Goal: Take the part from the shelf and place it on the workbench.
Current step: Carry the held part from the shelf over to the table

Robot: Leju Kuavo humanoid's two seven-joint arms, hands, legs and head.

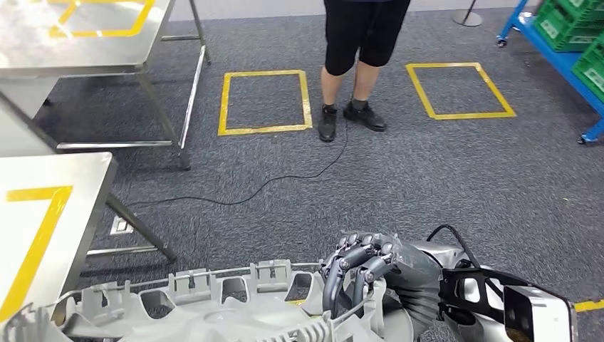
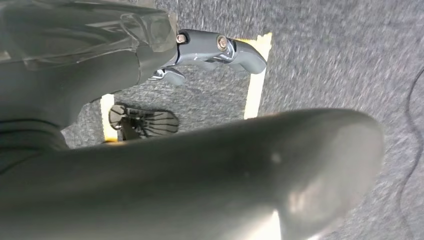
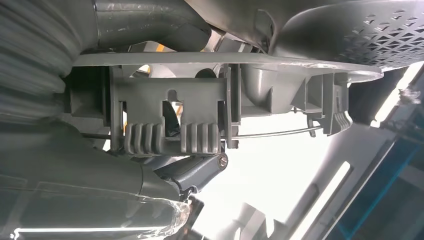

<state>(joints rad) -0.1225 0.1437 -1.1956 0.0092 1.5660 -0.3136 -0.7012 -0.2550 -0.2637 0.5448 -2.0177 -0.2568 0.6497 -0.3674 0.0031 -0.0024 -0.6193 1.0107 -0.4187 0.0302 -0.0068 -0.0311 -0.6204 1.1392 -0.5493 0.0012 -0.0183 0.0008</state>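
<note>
Right robot hand (image 1: 360,274) clamped on rim of grey plastic part (image 1: 214,303), bottom centre; left robot hand (image 2: 215,50) state unclear. Table (image 1: 43,214) edge left, carpet open ahead.

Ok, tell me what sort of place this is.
Probably a factory or workshop floor: stainless steel workbenches, yellow tape rectangles marked on grey carpet, and green plastic crates on a blue rack.
</note>
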